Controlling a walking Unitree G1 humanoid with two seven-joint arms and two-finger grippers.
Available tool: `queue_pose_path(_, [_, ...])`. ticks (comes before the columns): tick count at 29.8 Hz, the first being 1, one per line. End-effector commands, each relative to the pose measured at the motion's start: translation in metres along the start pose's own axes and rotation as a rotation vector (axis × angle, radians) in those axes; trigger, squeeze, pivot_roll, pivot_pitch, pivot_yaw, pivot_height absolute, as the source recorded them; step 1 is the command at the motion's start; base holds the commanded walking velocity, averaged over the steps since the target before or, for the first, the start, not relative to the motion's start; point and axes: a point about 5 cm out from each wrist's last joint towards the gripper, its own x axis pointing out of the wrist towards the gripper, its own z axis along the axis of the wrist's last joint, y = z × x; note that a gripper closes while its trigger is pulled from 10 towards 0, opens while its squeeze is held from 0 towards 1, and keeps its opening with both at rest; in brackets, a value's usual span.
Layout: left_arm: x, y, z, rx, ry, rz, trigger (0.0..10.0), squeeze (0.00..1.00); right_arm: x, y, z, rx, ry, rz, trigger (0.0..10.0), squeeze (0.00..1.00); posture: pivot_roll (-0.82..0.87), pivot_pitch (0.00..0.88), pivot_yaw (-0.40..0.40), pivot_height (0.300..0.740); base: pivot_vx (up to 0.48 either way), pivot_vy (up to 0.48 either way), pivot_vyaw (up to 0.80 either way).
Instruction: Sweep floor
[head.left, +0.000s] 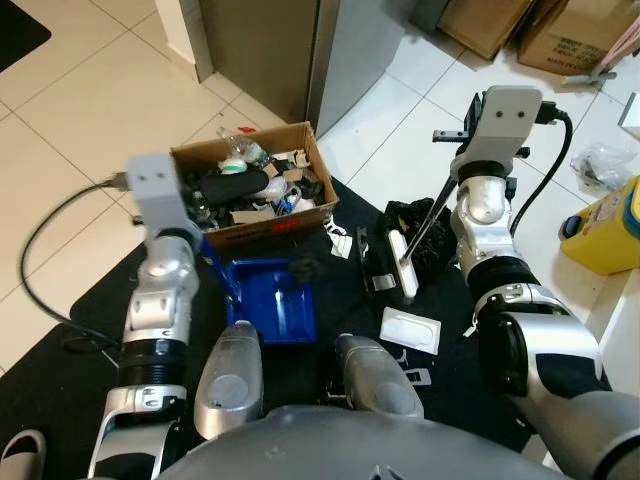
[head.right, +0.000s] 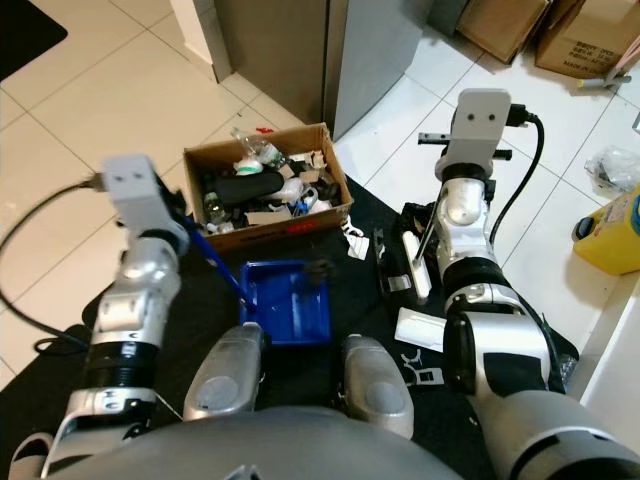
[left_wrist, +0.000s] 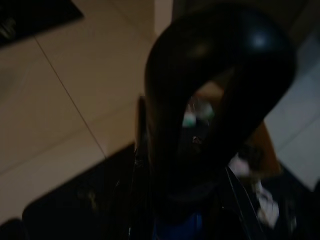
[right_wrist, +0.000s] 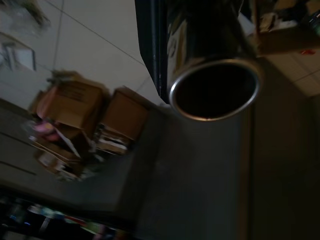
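The broom (head.left: 408, 262) lies with its white head on the black mat (head.left: 80, 330), just beside a black heap of litter (head.left: 412, 215), and its thin metal handle rises toward the right hand (head.left: 462, 150). I judge it light and stiff, the smooth tube apt to slip, so it is best held high on the handle, where the right hand seems to have it; whether the fingers close round it I cannot tell. The blue dustpan (head.left: 272, 300) sits flat on the mat before the cardboard box (head.left: 255, 190) full of rubbish; being light plastic, it will likely skid if pushed. Its blue handle slants up to the left hand (head.left: 200, 240), which appears to hold it, though the grip is hidden. Both silver forearms reach forward, wrists raised above the floor (head.left: 80, 120).
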Motion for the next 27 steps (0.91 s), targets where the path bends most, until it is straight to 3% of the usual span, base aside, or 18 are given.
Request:
queue_pose_path(1, [0.003,0.000,0.017,-0.004,-0.056,-0.016,10.0,0.00,-0.002,-0.003,-0.004,-0.023,0.004,-0.002,10.0,0.00,0.25,0.000,-0.083,0.740,0.000,0.000,0.00])
queue_pose_path(8, [0.010,0.004,-0.011,0.055,0.036,0.015,10.0,0.00,0.006,-0.012,0.002,0.017,0.007,-0.056,10.0,0.00,0.24,0.000,-0.081,0.740,0.000,0.000,0.00])
queue_pose_path(16, [0.009,-0.001,-0.034,0.067,0.093,0.021,10.0,0.00,0.008,-0.003,0.005,0.019,-0.008,-0.017,10.0,0.00,0.24,0.000,-0.086,0.740,0.000,0.000,0.00])
queue_pose_path(23, [0.010,-0.006,-0.034,0.059,0.051,0.010,10.0,0.00,0.007,0.011,0.008,0.075,-0.018,0.068,10.0,0.00,0.24,0.000,-0.093,0.740,0.000,0.000,0.00])
queue_pose_path(25, [0.010,-0.015,-0.020,0.031,-0.017,-0.067,10.0,0.00,0.006,0.008,0.006,0.058,-0.011,0.042,10.0,0.00,0.24,0.000,-0.094,0.740,0.000,0.000,0.00])
queue_pose_path(27, [0.010,-0.015,-0.020,0.031,-0.017,-0.067,10.0,0.00,0.006,0.008,0.006,0.058,-0.011,0.042,10.0,0.00,0.24,0.000,-0.094,0.740,0.000,0.000,0.00])
